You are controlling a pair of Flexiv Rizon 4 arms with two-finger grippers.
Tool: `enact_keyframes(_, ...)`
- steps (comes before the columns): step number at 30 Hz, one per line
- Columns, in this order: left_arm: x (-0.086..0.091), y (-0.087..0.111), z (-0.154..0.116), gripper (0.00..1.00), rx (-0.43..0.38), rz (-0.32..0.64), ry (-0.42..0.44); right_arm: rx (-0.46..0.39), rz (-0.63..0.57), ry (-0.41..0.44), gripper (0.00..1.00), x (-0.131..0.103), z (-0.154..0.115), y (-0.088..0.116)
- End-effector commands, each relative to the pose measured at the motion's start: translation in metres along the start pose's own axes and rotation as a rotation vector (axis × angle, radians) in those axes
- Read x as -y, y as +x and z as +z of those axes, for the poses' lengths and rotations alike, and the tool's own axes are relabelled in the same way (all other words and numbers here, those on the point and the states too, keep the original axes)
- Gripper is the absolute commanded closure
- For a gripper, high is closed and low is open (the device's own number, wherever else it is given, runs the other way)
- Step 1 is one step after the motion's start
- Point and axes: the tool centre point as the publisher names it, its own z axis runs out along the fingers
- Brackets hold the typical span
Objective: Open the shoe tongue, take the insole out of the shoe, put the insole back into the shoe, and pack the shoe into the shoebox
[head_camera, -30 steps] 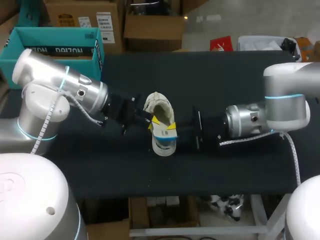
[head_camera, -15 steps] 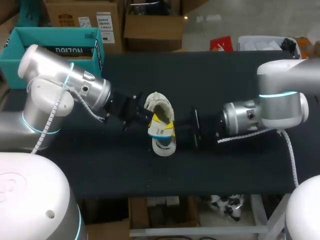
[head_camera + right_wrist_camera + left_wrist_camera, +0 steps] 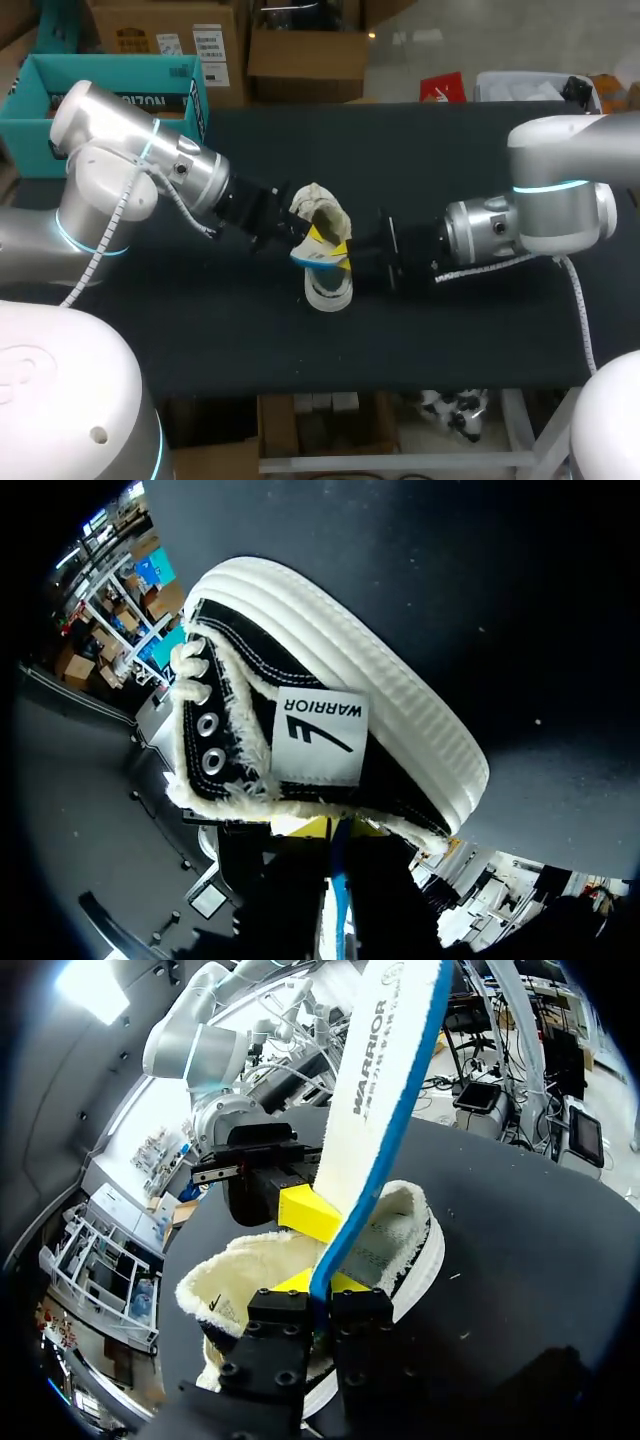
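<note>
A black low shoe with a white sole and fleece lining lies mid-table. My left gripper comes in from the left and is shut on the end of the white, blue-edged insole. In the left wrist view the insole rises out of the shoe from between my left gripper. My right gripper comes in from the right at the shoe's collar. In the right wrist view it pinches the insole above the fleecy collar of the shoe, with the insole's blue edge showing between its fingers.
The teal shoebox stands open at the table's back left corner, behind my left arm. The black table stretches wide in front of and to the right of the shoe.
My left gripper has moved right, holding the insole's end up out of the shoe. The right gripper has shifted a little left.
</note>
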Motion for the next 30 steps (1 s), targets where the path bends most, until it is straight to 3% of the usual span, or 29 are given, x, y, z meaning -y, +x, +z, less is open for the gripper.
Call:
enact_keyframes(1, 0.003, 0.003, -0.002, 0.6, -0.007, 0.012, 0.029, -0.008, -0.004, 0.0, 1.0, 0.002, 0.001, -0.001)
enact_keyframes(5, 0.017, 0.012, -0.015, 0.47, 0.007, 0.036, 0.068, -0.016, -0.006, -0.009, 1.0, 0.004, -0.003, -0.003)
enact_keyframes(11, 0.033, 0.025, -0.032, 0.56, 0.051, 0.057, 0.118, -0.027, -0.005, -0.012, 1.0, 0.002, -0.006, -0.005)
enact_keyframes(20, 0.06, 0.038, -0.024, 0.59, 0.022, 0.135, 0.146, -0.037, -0.003, -0.005, 1.0, -0.001, -0.009, -0.006)
enact_keyframes(23, 0.064, 0.037, -0.022, 0.74, 0.026, 0.146, 0.148, -0.035, -0.003, -0.003, 1.0, -0.002, -0.008, -0.005)
enact_keyframes(25, 0.065, 0.036, -0.021, 1.0, 0.031, 0.15, 0.147, -0.033, -0.004, -0.002, 1.0, -0.001, -0.007, -0.005)
enact_keyframes(30, 0.061, 0.033, -0.018, 1.0, 0.028, 0.145, 0.131, -0.032, -0.001, 0.004, 1.0, 0.001, -0.006, -0.006)
